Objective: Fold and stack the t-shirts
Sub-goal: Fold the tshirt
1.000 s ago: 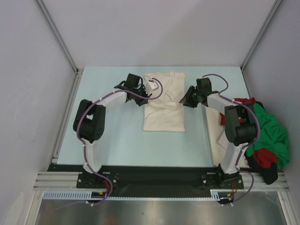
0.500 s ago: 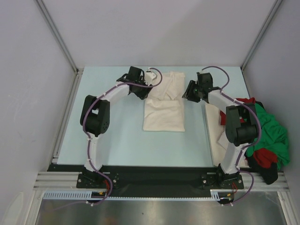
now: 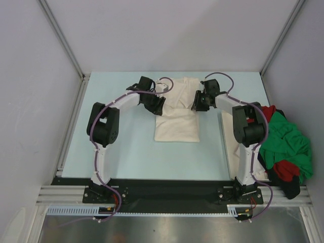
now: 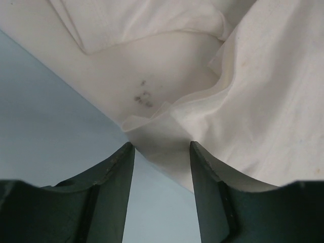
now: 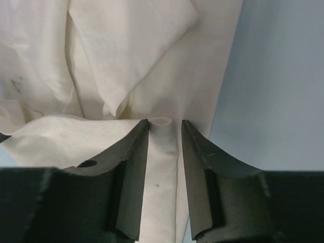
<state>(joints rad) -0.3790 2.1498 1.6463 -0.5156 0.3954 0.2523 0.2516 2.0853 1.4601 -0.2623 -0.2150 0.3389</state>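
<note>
We find the cream t-shirt [image 3: 177, 109] in the middle of the table [image 3: 126, 147], narrowed to a strip and partly doubled over; we judge its fold unfinished. The left gripper [image 3: 158, 105] stands released, jaws apart astride the shirt's left edge. The right gripper [image 3: 198, 101] straddles a fold at the right edge, and we cannot tell whether it grips. The red t-shirt [image 3: 283, 169] and green t-shirt [image 3: 288, 142] lie heaped at the table's right edge, unfolded, with no stack begun.

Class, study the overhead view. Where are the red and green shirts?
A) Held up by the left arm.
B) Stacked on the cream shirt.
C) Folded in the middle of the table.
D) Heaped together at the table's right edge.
D: the red shirt and green shirt lie crumpled together at the table's right edge, apart from the cream shirt in the middle.
</note>
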